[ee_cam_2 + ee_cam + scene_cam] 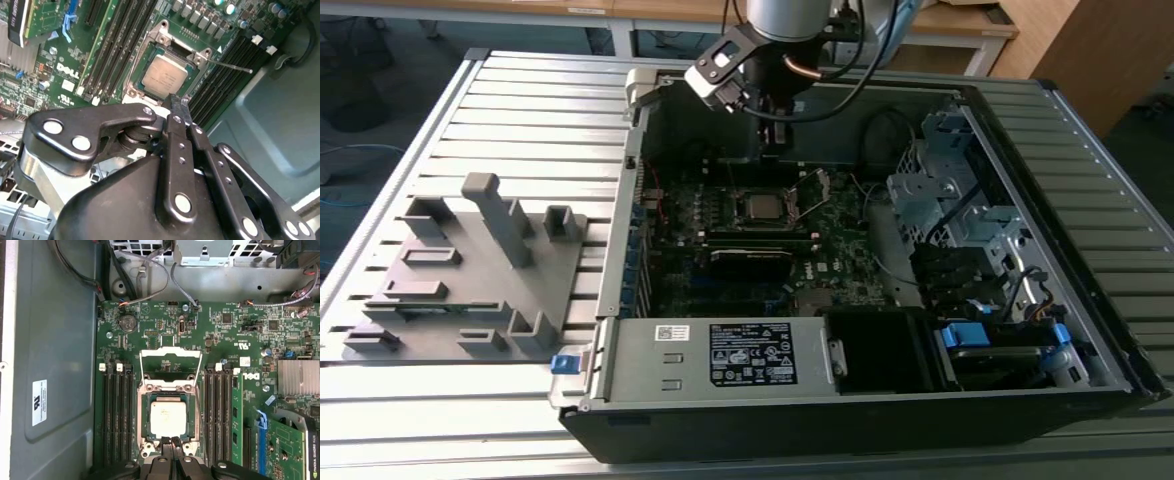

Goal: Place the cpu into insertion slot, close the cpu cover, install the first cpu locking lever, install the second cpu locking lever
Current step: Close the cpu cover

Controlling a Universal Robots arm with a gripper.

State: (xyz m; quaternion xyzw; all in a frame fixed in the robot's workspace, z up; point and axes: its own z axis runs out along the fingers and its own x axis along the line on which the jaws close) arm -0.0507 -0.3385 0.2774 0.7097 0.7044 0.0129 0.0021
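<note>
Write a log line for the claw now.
cpu: in insertion slot | cpu cover: open | claw: shut, by slot edge

You'll find the cpu [168, 418] lying in the insertion slot [146, 421], the cpu cover [170, 352] open just beside it, memory slots [116, 415] flanking both sides, and the fixture [460, 270] on the exterior view's left of the case [720, 440]

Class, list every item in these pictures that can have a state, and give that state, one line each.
cpu: seated in the insertion slot, metal top up.
insertion slot: filled by the cpu.
cpu cover: open, tilted up off the slot.
locking lever: released, sticking out from the slot.
gripper: shut, holding nothing, tips at the slot's edge.
computer case: lying on its side, open on top.
</note>
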